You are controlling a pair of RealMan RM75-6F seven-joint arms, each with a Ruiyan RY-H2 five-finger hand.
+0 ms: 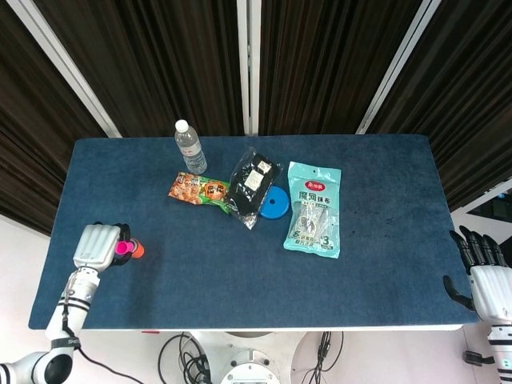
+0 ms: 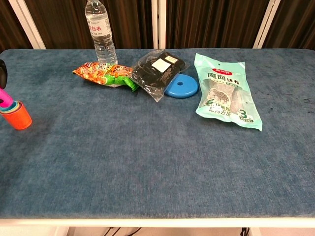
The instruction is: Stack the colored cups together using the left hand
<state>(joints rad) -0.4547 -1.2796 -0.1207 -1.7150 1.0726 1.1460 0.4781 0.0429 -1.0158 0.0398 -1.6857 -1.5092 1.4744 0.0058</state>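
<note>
Pink cup (image 2: 4, 100) sits in the mouth of the orange cup stack (image 2: 16, 117) at the table's (image 1: 240, 264) near-left edge. Left hand (image 1: 98, 246) holds the pink cup from the side; its fingers are hidden beneath the hand and cropped in the chest view. Right hand (image 1: 488, 280) hangs off the right edge, fingers spread, holding nothing. Water bottle (image 1: 190, 147) stands right behind the snack bag.

1. In the chest view the left hand (image 2: 2, 73) is cut off by the picture's left edge; only a dark sliver shows.
2. The pink cup (image 2: 4, 100) is partly cut off there too.
3. The right hand (image 1: 482, 272) sits off the table's near right corner; its fingers are apart.
</note>
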